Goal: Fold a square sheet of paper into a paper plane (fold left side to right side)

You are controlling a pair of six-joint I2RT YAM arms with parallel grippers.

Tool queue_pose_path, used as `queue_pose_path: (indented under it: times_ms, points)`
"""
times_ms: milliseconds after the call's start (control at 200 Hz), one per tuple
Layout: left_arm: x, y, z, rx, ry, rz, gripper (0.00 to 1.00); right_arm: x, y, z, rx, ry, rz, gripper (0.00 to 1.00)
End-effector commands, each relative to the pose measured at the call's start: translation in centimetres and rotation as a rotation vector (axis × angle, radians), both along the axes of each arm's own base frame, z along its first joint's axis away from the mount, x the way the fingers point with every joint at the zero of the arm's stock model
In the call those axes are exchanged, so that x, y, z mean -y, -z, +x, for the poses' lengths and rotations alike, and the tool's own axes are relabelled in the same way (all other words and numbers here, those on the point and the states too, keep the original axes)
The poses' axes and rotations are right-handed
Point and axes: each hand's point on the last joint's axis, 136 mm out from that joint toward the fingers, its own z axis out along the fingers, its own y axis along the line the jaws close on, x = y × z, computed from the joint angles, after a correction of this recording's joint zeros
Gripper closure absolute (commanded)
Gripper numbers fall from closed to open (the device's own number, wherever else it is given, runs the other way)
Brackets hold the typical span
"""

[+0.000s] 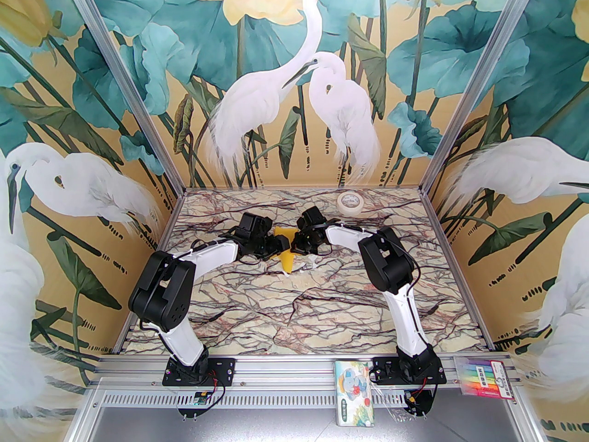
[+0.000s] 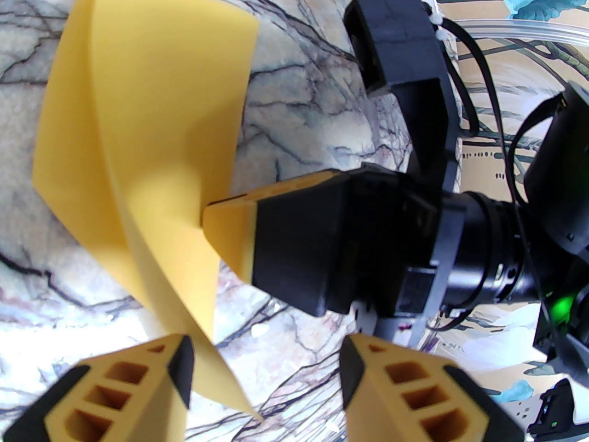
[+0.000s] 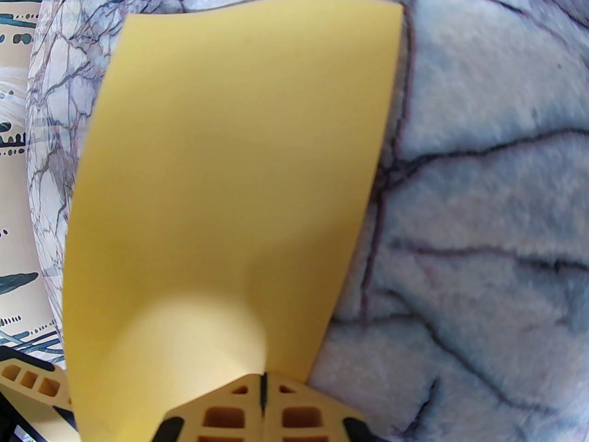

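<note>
- Top view: my two claws meet over the middle of the table, toward its far edge. The yellow paper sheet sits between my left claw and my right claw, its narrow end pointing at the near edge. A cream tape roll stands near the far edge, well apart from both claws. A tissue pack and a marker set lie on the frame rail by my right base.
- Left wrist view: my left claw stands partly spread and grips nothing. A strip of the sheet runs down between its fingers, close to one of them. My right claw reaches in from the side and pinches the sheet.
- Right wrist view: my right claw is closed tight on the sheet's near edge, and the sheet bows away over the table.
</note>
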Motion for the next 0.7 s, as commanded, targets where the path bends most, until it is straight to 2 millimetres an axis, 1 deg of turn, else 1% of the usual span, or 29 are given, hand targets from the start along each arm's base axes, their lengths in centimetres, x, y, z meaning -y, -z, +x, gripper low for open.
queue_pose_path:
  times_ms: [0,125,195,245,310,380,450,490,510,555,610,695]
  points:
    - [0.8,0.5,0.6,-0.009,-0.007,-0.037,0.42,1.2,2.9,-1.2,-0.065,-0.009,-0.072,1.0]
    - [0.9,0.8,1.3,-0.007,-0.033,-0.05,0.42,1.1,2.7,-1.2,-0.057,-0.01,-0.069,1.0]
    - [0.9,1.0,1.5,-0.006,-0.044,-0.054,0.51,1.1,2.6,-1.2,-0.055,-0.012,-0.07,1.0]
    - [0.8,1.3,1.6,-0.01,-0.053,-0.052,0.55,1.2,2.5,-1.2,-0.054,-0.01,-0.07,1.0]
    - [0.8,1.6,1.7,-0.015,-0.058,-0.051,0.67,1.3,2.5,-1.2,-0.052,-0.01,-0.071,1.0]
    - [0.6,2.0,1.6,-0.022,-0.065,-0.043,0.75,1.4,2.4,-1.1,-0.051,-0.008,-0.072,1.0]
    - [0.5,2.3,1.5,-0.025,-0.07,-0.04,0.77,1.4,2.3,-1.1,-0.048,-0.008,-0.07,1.0]
    - [0.5,2.4,1.4,-0.026,-0.069,-0.036,0.84,1.3,2.3,-1.1,-0.047,-0.01,-0.068,1.0]
    - [0.4,2.5,1.5,-0.028,-0.072,-0.033,0.85,1.4,2.3,-1.0,-0.047,-0.009,-0.068,1.0]
    - [0.3,2.6,1.4,-0.03,-0.075,-0.029,0.86,1.3,2.0,-1.0,-0.042,-0.009,-0.064,1.0]
    - [0.3,2.8,1.4,-0.035,-0.074,-0.024,0.93,1.4,1.6,-0.8,-0.032,-0.006,-0.056,1.0]
    - [0.2,3.2,1.4,-0.042,-0.079,-0.015,0.93,1.5,0.3,-0.3,-0.003,0.002,-0.036,1.0]
